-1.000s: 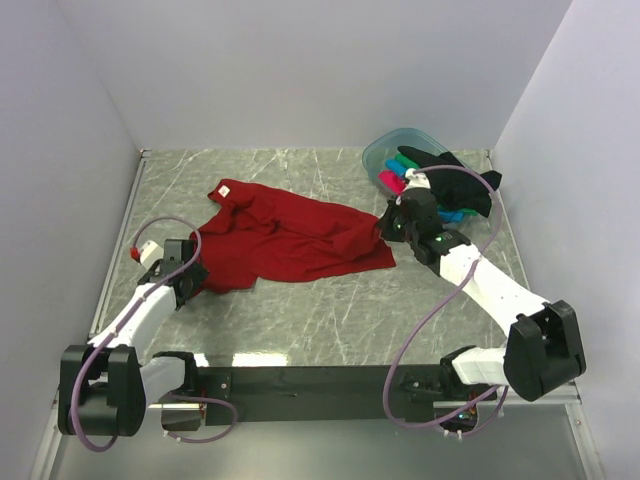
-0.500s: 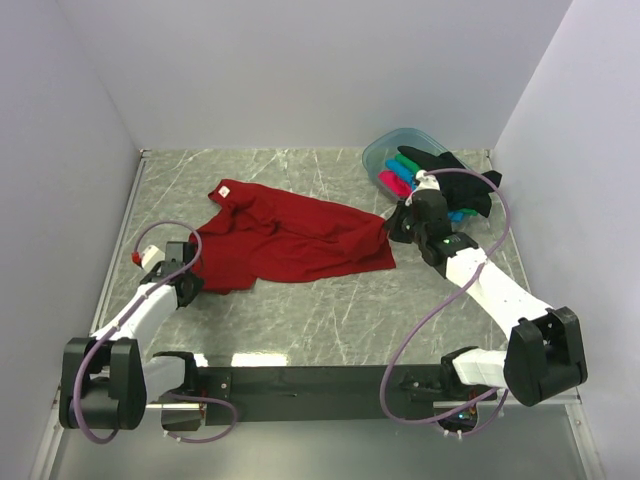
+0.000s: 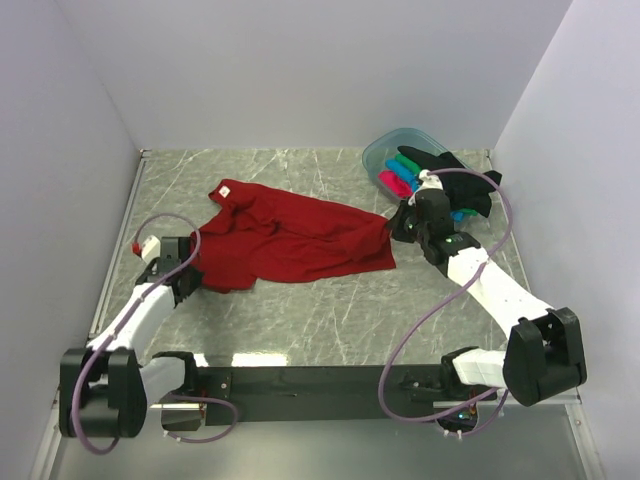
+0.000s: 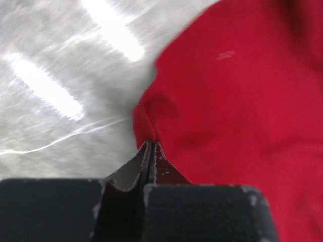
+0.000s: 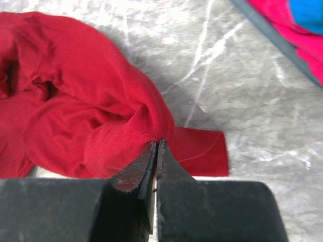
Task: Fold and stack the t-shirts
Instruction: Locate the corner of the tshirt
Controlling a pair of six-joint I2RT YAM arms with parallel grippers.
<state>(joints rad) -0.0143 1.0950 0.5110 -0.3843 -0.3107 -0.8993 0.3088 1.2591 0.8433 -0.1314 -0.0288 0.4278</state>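
A dark red t-shirt (image 3: 285, 238) lies rumpled on the marble table. My left gripper (image 3: 192, 262) is shut on its near left edge; the left wrist view shows the red t-shirt (image 4: 242, 101) pinched at the tips of my left gripper (image 4: 150, 143). At the shirt's right end my right gripper (image 3: 392, 226) is shut on a raised fold, and in the right wrist view that bunch of red t-shirt (image 5: 101, 111) sits between the tips of my right gripper (image 5: 157, 143). Black (image 3: 462, 180), green (image 3: 410, 162), blue (image 3: 456, 214) and pink (image 3: 392, 182) t-shirts spill from the tub.
The clear bluish plastic tub (image 3: 385, 148) stands at the back right, close to my right arm. Grey walls close in the table on the left, back and right. Bare marble (image 3: 320, 310) lies between the shirt and the arm bases.
My left gripper has closed on the red shirt's left edge and barely shifted. My right gripper, holding its fold, moved a little to the right and back, stretching the shirt.
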